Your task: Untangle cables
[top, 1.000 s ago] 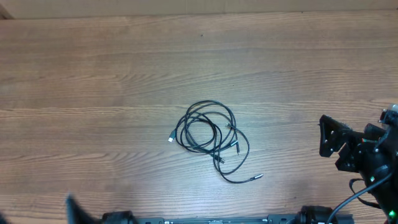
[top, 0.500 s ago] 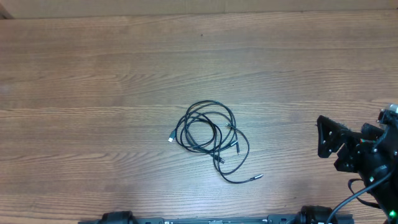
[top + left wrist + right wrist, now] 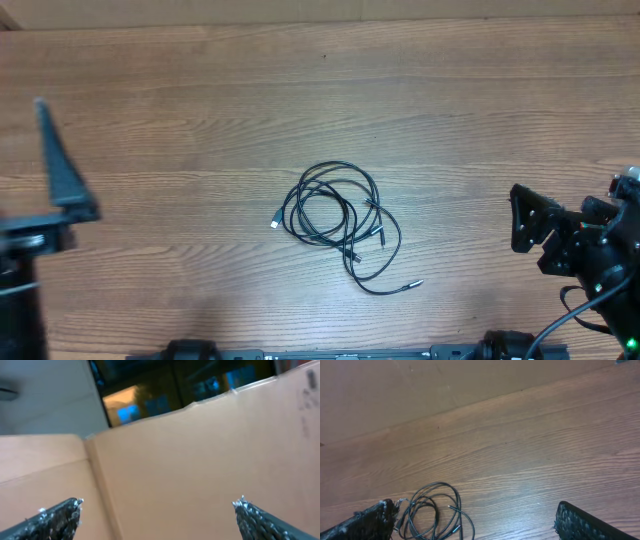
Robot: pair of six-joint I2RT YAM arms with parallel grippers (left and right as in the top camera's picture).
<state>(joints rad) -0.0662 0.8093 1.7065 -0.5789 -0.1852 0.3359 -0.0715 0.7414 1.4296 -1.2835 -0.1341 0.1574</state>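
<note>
A tangle of thin black cables [image 3: 338, 222] lies in loops at the middle of the wooden table, with loose plug ends at its left and lower right. It also shows in the right wrist view [image 3: 432, 512] at the bottom left. My right gripper [image 3: 522, 218] is open at the right edge, well to the right of the cables and holding nothing. My left gripper [image 3: 55, 160] is at the far left edge, raised and tilted up. Its fingers [image 3: 157, 510] are wide apart, with only a cardboard wall between them.
A brown cardboard wall [image 3: 210, 450] stands along the far side of the wooden table [image 3: 200, 120]. It also shows in the right wrist view [image 3: 420, 385]. The arm bases sit along the near edge.
My left arm has come up into the overhead view at the far left edge. The right arm and the cables have stayed put.
</note>
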